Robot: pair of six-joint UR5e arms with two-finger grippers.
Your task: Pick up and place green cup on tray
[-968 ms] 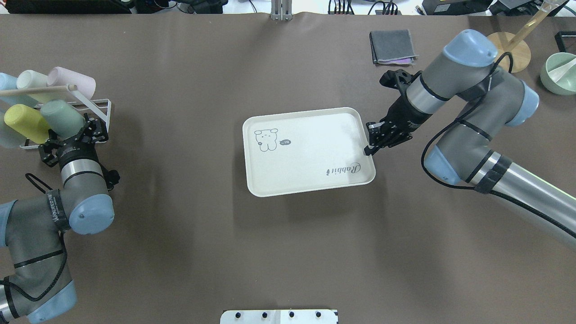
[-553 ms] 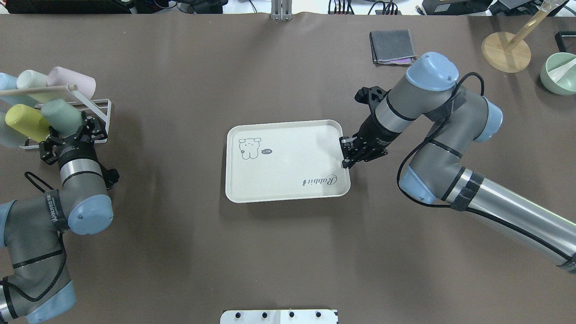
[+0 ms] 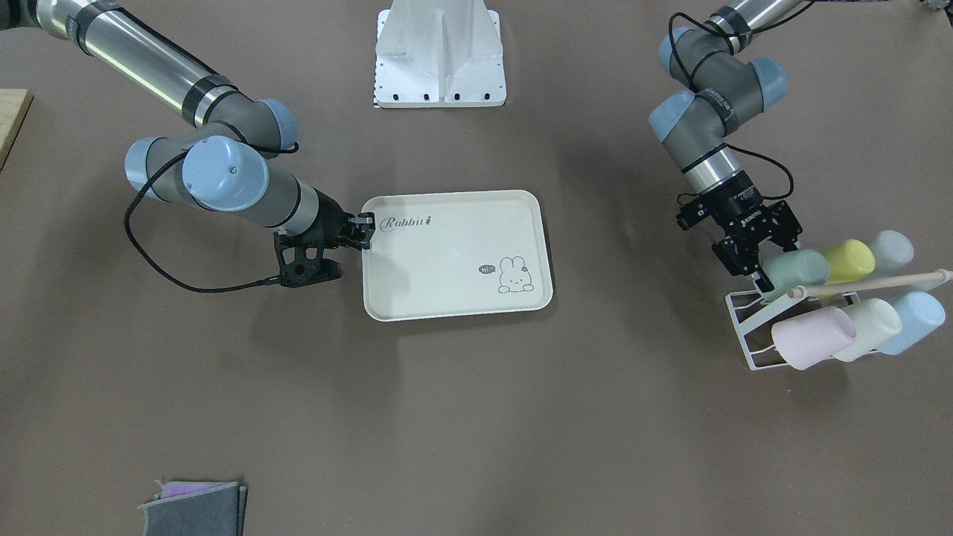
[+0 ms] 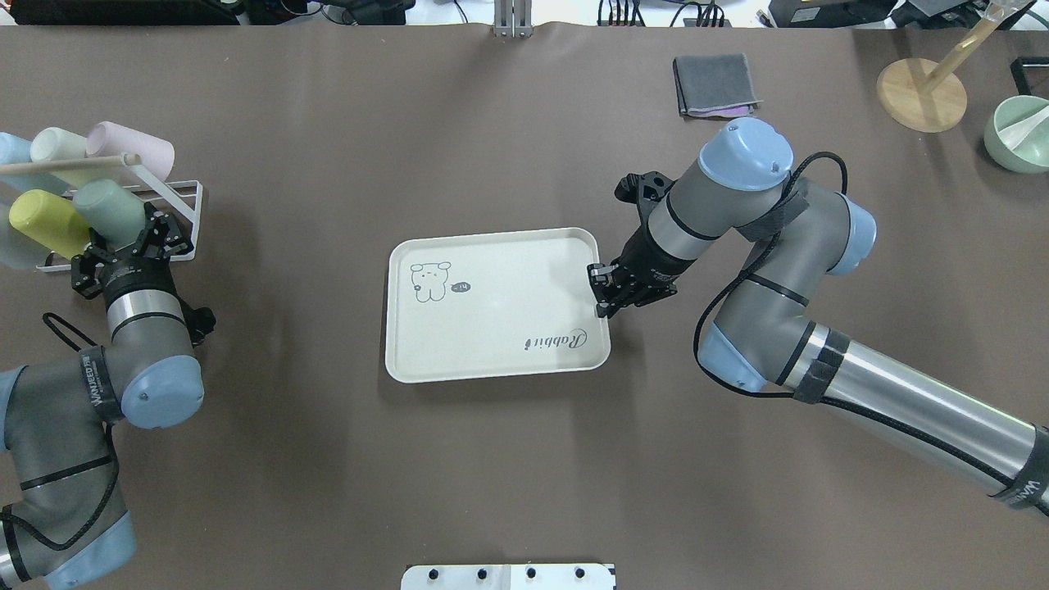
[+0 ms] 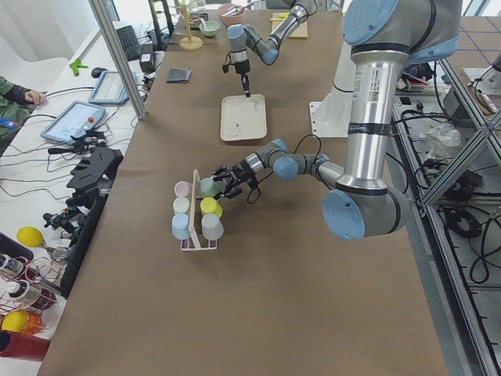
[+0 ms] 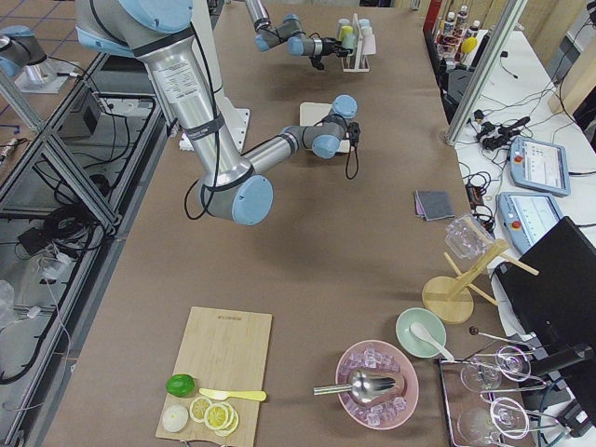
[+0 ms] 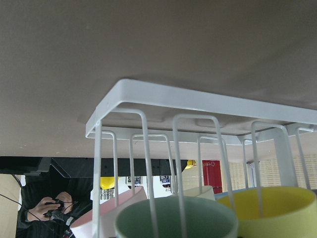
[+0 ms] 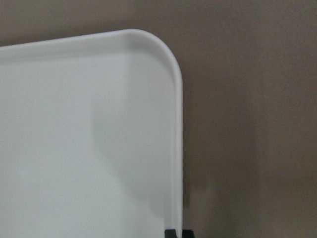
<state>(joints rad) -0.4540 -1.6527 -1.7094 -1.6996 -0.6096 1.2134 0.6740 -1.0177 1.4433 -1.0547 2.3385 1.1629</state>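
Note:
The green cup [image 4: 109, 211] lies on its side in a white wire rack [image 4: 179, 199] at the table's left; it also shows in the front view [image 3: 795, 268] and low in the left wrist view [image 7: 176, 220]. My left gripper [image 4: 123, 244] is open, its fingers on either side of the cup's near end, close to it. The cream tray [image 4: 492, 303] with the bunny drawing and "Rabbit" logo is held just above mid-table. My right gripper [image 4: 603, 292] is shut on the tray's right rim [image 8: 176, 148].
Pink [image 4: 135, 147], yellow [image 4: 39, 223], cream [image 4: 56, 146] and light blue [image 4: 11, 149] cups share the rack under a wooden rod [image 4: 65, 164]. A grey cloth [image 4: 715, 84], a wooden stand [image 4: 921, 94] and a green bowl [image 4: 1019, 133] sit at the far right.
My right gripper has carried the tray to the left and slightly nearer the robot. My left gripper has shifted slightly at the green cup.

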